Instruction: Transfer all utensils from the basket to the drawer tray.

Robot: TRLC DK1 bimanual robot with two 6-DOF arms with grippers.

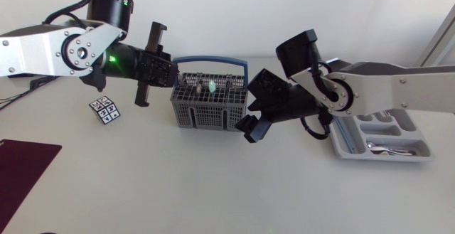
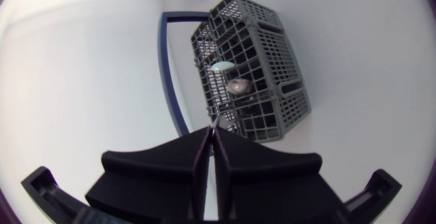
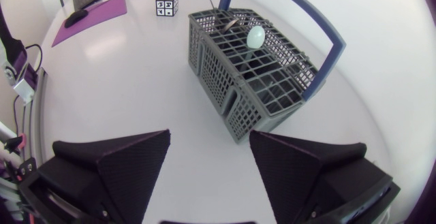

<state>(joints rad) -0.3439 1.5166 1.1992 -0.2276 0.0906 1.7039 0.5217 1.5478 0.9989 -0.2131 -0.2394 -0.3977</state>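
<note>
Right gripper point(image 3: 209, 144) spread, grey lattice basket point(image 3: 225, 74), pale green utensil point(image 3: 256, 37)

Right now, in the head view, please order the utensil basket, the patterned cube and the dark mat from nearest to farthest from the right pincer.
1. Utensil basket: directly beside the right pincer.
2. Patterned cube: beyond the basket, on its left side.
3. Dark mat: at the table's far left edge.
</note>
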